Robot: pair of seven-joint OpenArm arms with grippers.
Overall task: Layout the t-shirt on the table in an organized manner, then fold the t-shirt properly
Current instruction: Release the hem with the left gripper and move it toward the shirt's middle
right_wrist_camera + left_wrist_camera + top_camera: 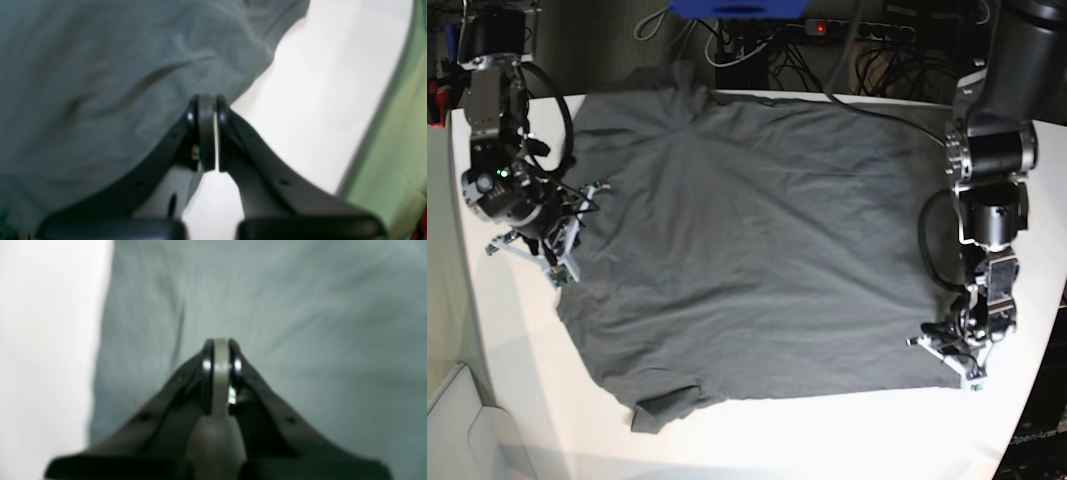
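The bench (757,440) is a large, glossy white surface with rounded corners. It carries the whole work area.

The t-shirt (757,240) lies spread across most of the bench, dark grey and broadly flat. Shallow wrinkles run across the body. One corner at the near edge in the base view is turned over on itself. A short part at the far edge hangs beyond the bench.

Handling judgement: the fabric is soft, light and limp. It will sag and crease when lifted, and it will drag rather than slide cleanly. Take hold at the edges, at hem corners or shoulder seams, with both arms, and keep the cloth taut between the two grips.

The left claw (221,350) is closed and empty. The wrist view shows no cloth pinched between the pads, near the shirt's side edge.

The right claw (206,106) is likewise closed and empty, above the opposite edge, where cloth meets bare bench.

No brand, label or readable writing is visible on the shirt. Faint lettering at the corner of the base view is too small to read.
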